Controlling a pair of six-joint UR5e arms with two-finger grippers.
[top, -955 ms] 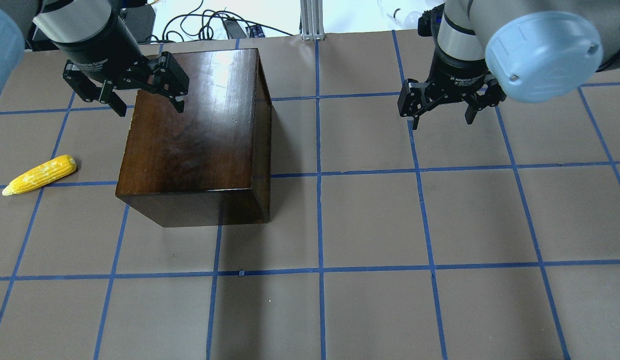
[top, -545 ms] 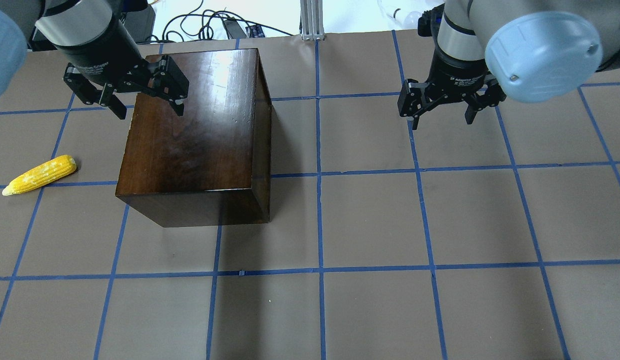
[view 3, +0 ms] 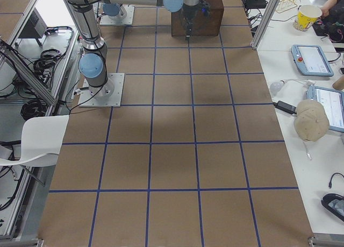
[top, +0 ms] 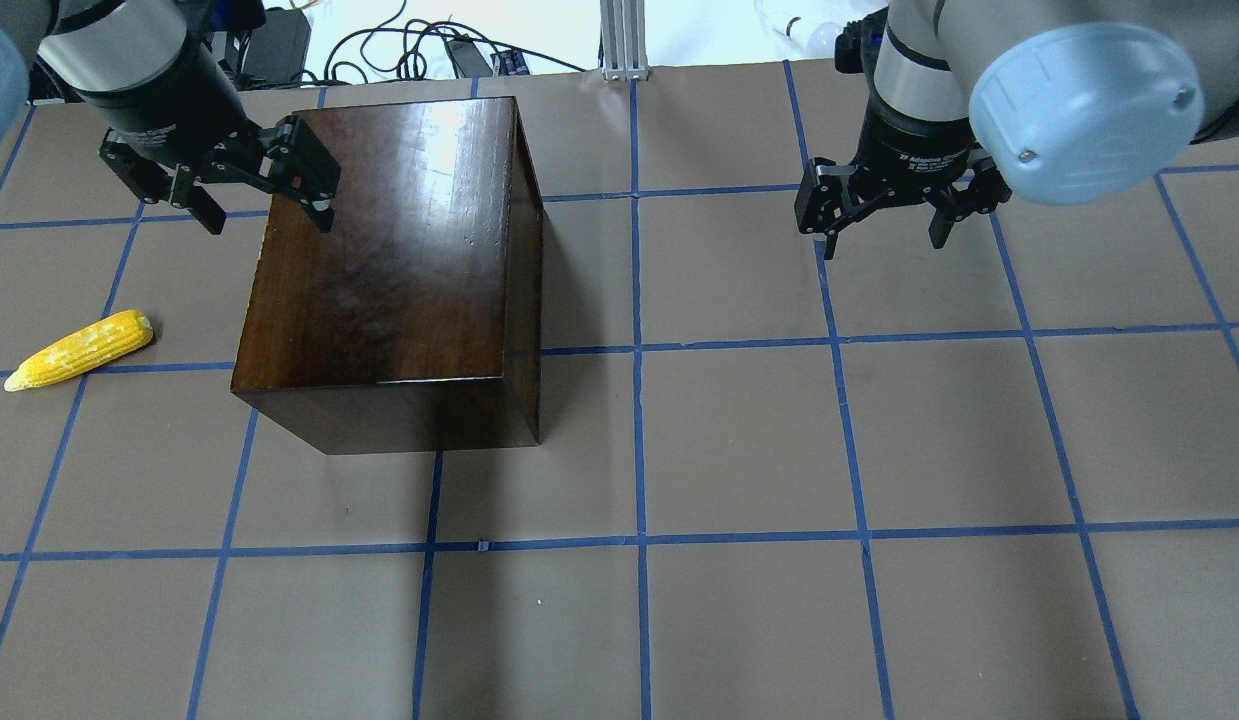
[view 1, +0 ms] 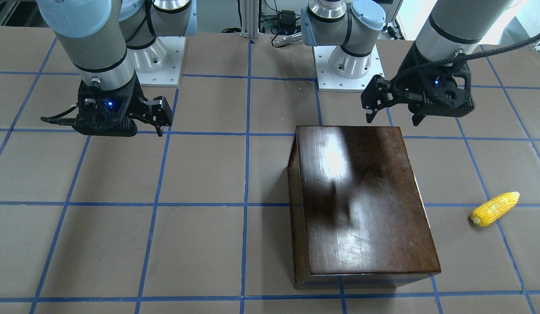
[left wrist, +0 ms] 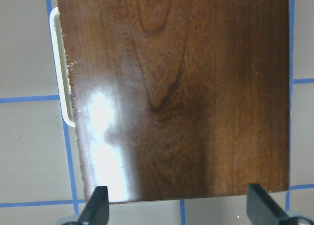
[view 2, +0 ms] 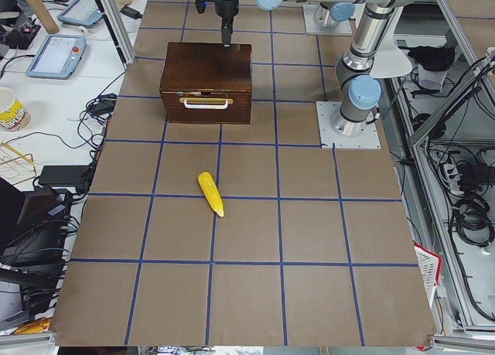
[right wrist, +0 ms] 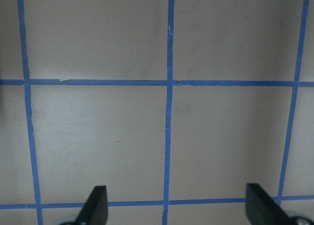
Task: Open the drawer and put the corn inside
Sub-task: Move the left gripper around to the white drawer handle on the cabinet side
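The dark-brown wooden box point(top: 379, 250) stands left of the table's middle. It also shows in the front view point(view 1: 365, 200). Its drawer point(view 2: 206, 107) is closed, and the white handle point(left wrist: 61, 73) faces the robot's left. The yellow corn point(top: 79, 350) lies on the table left of the box, also in the front view point(view 1: 495, 209) and the left side view point(view 2: 211, 194). My left gripper point(top: 269, 215) is open and empty above the box's edge nearest me, near its middle, seen in the front view point(view 1: 392, 118) and its wrist view point(left wrist: 176, 210). My right gripper point(top: 882, 240) is open and empty over bare table.
The table point(top: 739, 450) is brown with a blue tape grid. Cables and an aluminium post point(top: 624, 40) sit beyond its far edge. The two arm bases point(view 1: 348, 65) stand at the robot's side. Side tables hold tablets and cups point(view 2: 8, 107).
My left gripper has moved left, from over the box top toward the box's left edge. The right gripper, the box and the corn have not moved.
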